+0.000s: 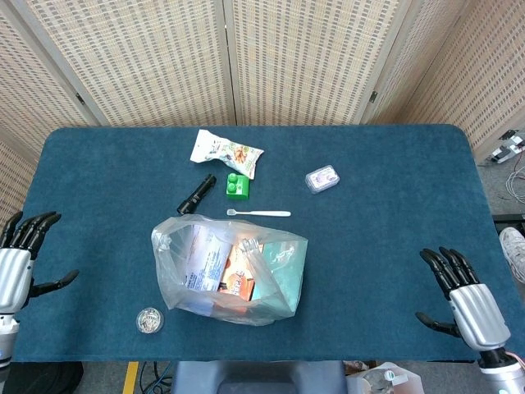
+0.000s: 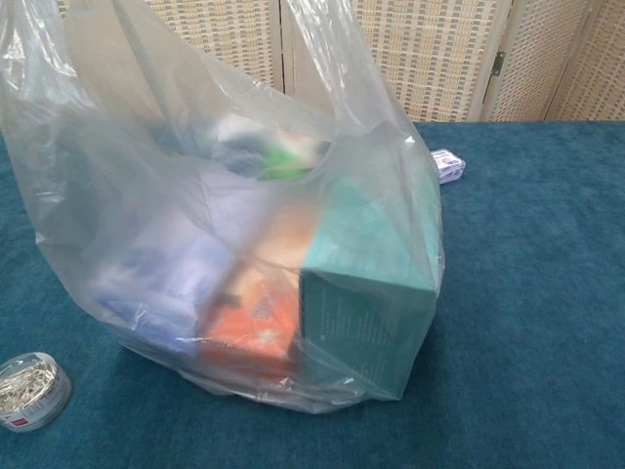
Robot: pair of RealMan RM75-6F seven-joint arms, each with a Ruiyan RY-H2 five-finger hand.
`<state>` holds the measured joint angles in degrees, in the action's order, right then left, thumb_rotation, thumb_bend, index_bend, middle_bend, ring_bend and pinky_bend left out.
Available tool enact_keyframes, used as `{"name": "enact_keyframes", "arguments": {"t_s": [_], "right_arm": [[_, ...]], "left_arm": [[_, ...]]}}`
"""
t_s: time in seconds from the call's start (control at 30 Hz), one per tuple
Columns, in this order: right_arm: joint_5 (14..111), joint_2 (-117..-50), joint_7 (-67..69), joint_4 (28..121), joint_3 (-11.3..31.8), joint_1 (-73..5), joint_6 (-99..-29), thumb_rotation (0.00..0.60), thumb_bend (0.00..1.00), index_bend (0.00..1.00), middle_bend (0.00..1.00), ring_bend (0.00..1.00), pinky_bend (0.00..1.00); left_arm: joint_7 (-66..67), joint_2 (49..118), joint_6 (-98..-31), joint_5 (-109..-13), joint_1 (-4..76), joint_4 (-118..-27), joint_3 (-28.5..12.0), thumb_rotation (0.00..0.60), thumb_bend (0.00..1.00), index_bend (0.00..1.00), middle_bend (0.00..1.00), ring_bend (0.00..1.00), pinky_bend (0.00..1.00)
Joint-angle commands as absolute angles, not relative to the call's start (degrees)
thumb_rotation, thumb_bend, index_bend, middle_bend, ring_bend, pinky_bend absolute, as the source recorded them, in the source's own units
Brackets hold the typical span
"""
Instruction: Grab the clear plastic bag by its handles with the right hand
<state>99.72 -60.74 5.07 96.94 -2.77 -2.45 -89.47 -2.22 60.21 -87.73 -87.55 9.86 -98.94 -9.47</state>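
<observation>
The right hand [image 1: 470, 300], silver-backed with black fingers [image 1: 443, 267] spread apart, holds nothing and hovers at the near right edge of the tabletop [image 1: 394, 205], well apart from the bag [image 1: 230, 271]. The left hand [image 1: 18, 267] is likewise released, fingers fanned, at the near left edge.

The tabletop is covered in a nappy teal cloth with rounded corners. The bag stands near its front middle: thin, crinkled clear plastic, its mouth slack and open upward, the handles rising as limp loops in the chest view [image 2: 322, 59]. Through the film show a teal cardboard box [image 2: 366, 293] with sharp edges at the right, an orange packet [image 2: 254, 327] beside it, and paler flat packets to the left, blurred by the plastic.

Just left of the bag sits a small round clear tub [image 1: 149, 320] of metal clips. Beyond the bag lie a slim white toothbrush [image 1: 258, 213], a black cylindrical torch [image 1: 196, 194], a green studded block [image 1: 238, 185], a glossy snack pouch [image 1: 225, 152] and a small clear case [image 1: 322, 179].
</observation>
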Motion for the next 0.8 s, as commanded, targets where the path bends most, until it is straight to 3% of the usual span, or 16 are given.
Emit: {"name": "enact_keyframes", "arguments": {"t_s": [0.03, 0.33, 0.8], "right_arm": [[99.73, -60.72, 4.77, 97.21, -2.72, -2.55, -89.32, 0.600, 0.00, 0.00, 0.10, 0.00, 0.08], [99.59, -60.55, 3.63, 98.09, -2.75, -3.06, -88.17, 0.600, 0.00, 0.00, 0.10, 0.00, 0.08], [99.28, -60.33, 2.93, 98.94, -2.52, -3.77, -87.13, 0.600, 0.00, 0.00, 0.10, 0.00, 0.08]], "left_arm": [[-6.40, 60.50, -88.17, -88.46, 11.84, -97.53, -11.51, 0.600, 0.02, 0.15, 0.13, 0.15, 0.00], [-10.52, 61.18, -86.90, -89.75, 16.84, -95.89, -14.78, 0.600, 0.02, 0.15, 0.13, 0.15, 0.00], [-15.93, 63.10, -82.10, -91.24, 23.06, -99.03, -15.15, 0.600, 0.02, 0.16, 0.13, 0.15, 0.00]]}}
